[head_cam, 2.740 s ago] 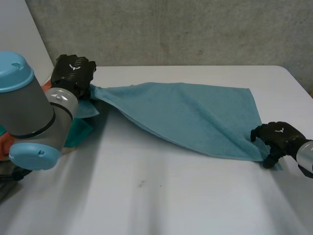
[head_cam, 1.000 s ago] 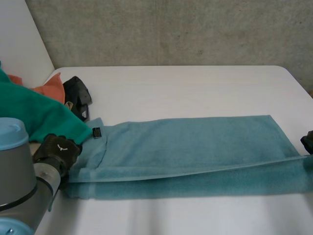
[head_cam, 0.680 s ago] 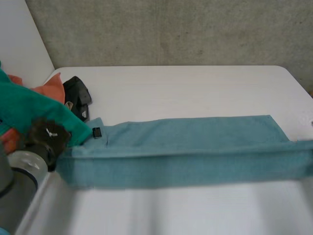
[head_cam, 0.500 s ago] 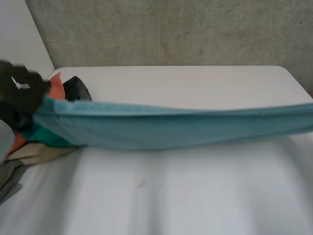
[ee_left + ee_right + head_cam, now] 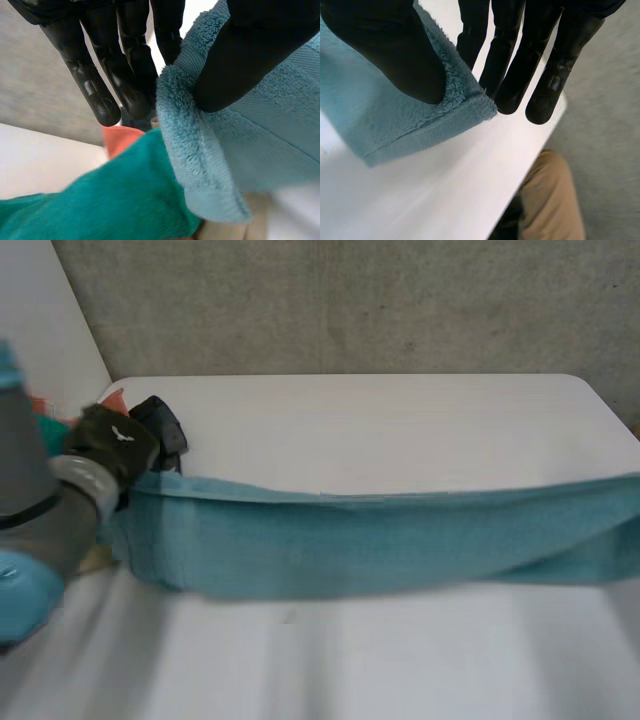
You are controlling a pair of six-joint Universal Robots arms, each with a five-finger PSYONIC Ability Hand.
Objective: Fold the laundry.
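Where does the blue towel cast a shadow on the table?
Head view: a soft grey shadow lies on the table along the towel's near edge. Right wrist view: a faint shadow lies under the corner pinched by the right hand.

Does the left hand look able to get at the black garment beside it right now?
Probably not yet. The left hand is right beside the black garment, but its thumb and fingers pinch one end of the blue towel, so it would have to let go first.
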